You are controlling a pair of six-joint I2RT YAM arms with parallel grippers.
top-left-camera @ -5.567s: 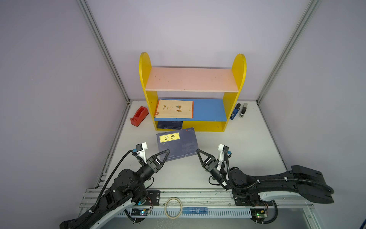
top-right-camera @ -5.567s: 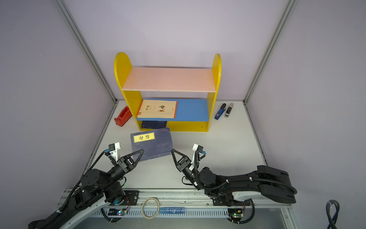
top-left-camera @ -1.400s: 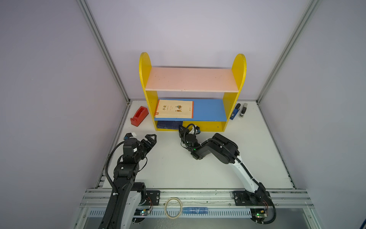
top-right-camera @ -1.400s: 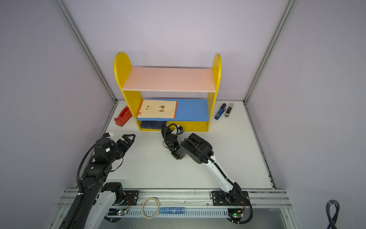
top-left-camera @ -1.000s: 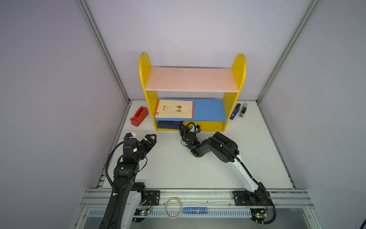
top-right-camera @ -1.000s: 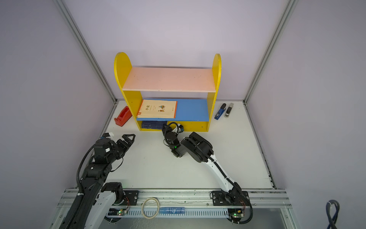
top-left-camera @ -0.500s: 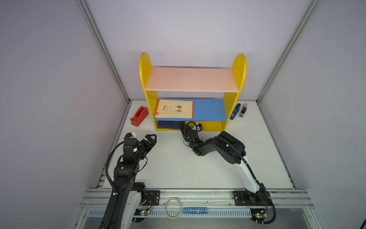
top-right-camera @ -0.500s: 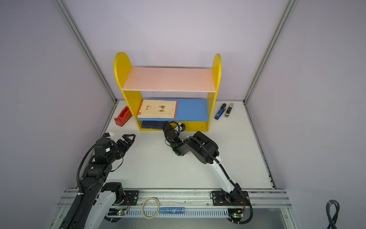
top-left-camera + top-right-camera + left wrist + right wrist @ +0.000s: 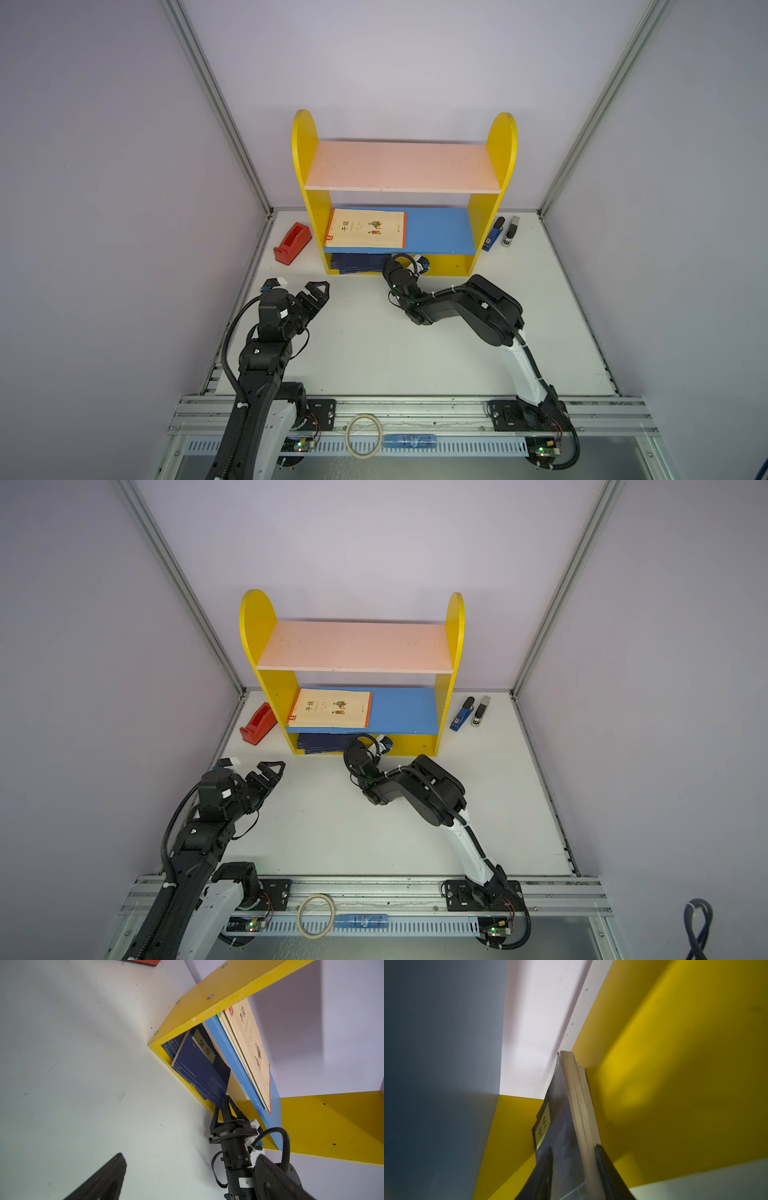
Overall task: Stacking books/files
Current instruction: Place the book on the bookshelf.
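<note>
Navy books (image 9: 199, 1070) lie stacked in the bookcase's (image 9: 482, 216) bottom bay, close under the blue shelf (image 9: 440, 230) carrying cream books (image 9: 365, 228); right gripper (image 9: 223, 1103) straddles their corner, can't tell if pinching; left gripper (image 9: 313, 293) gapes wide over table (image 9: 374, 353); tape dispenser (image 9: 291, 248) and stapler (image 9: 492, 235) flank the bookcase.

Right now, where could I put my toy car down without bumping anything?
The pink top shelf is bare. So is the blue shelf right of the cream books. The table between the left arm and the right arm is free too. Crowded: the bottom compartment, where navy books lie and the right end effector reaches in.
</note>
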